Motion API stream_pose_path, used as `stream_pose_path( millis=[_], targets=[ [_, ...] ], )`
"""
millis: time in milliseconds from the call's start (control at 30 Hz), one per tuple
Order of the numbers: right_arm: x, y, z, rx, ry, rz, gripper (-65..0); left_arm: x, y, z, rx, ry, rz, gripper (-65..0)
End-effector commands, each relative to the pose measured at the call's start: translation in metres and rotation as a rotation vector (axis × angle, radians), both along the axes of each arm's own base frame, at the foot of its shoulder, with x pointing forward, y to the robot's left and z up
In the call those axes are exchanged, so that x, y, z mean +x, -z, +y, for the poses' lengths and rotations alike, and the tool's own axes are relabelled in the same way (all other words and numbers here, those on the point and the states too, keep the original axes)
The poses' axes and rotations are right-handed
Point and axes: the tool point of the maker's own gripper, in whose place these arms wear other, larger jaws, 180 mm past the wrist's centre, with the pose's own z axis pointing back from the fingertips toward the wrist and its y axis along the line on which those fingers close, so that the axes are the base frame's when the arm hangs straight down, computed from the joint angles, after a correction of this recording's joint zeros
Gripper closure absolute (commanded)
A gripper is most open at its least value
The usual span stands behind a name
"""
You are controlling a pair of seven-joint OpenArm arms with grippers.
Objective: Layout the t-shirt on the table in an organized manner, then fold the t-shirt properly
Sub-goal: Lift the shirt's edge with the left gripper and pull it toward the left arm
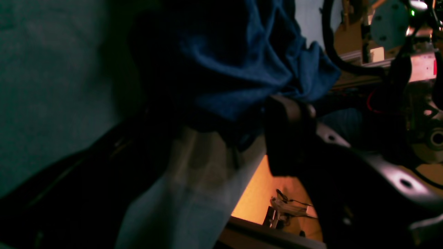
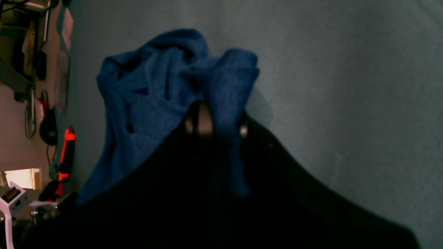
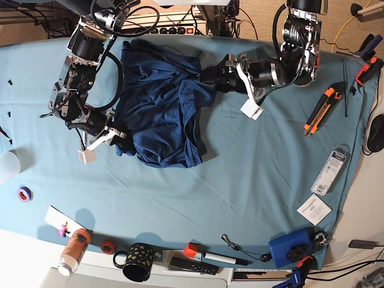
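Dark navy heathered t-shirt [image 3: 162,111]: crumpled, upper centre of teal-clothed table [image 3: 252,180]. Soft, limp, light; best taken at hems. Right gripper [image 3: 114,133] pinching edge; left gripper [image 3: 231,67] spread wide.

L arm reaches in from far side, wrist level, left pincer [image 3: 223,71] spread wide, nothing gripped. R arm bent low, right pincer [image 3: 117,137] nearly closed, pinching the t-shirt [image 3: 162,114] edge.
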Motion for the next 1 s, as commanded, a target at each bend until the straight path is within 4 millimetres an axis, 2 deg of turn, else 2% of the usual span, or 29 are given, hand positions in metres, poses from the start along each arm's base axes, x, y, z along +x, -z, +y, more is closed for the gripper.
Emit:
stream_pose_path(
  millis=[0, 200, 333, 467, 567, 667, 967],
  targets=[
    [0.01, -0.014, -0.005, -0.01, 0.006, -0.045, 0.0, -0.027, 0.023, 0.006, 0.079, 0.047, 0.102, -41.1],
    [0.01, -0.013, -0.006, -0.011, 0.005, -0.043, 0.0, -0.041, 0.032, 0.005, 0.124, 0.061, 0.124, -41.0],
    [0.01, -0.013, -0.005, -0.01, 0.005, -0.043, 0.0, -0.044, 0.032, -0.002, 0.24, 0.122, 0.069, -41.0],
    [0.01, -0.013, -0.005, -0.01, 0.005, -0.043, 0.0, -0.04, 0.019, -0.016, 0.348, 0.172, -0.045, -41.0],
    [0.01, -0.013, -0.005, -0.011, 0.004, -0.042, 0.0, -0.041, 0.01, -0.031, 0.35, 0.19, -0.093, -41.0],
    [0.01, -0.013, -0.005, -0.011, 0.003, -0.041, 0.0, -0.048, 0.013, -0.04, 0.363, 0.22, -0.105, -41.0],
    [0.009, -0.013, -0.005, -0.011, 0.001, -0.038, 0.0, -0.039, 0.009, -0.037, 0.336, 0.161, -0.097, -41.0]
  ],
)
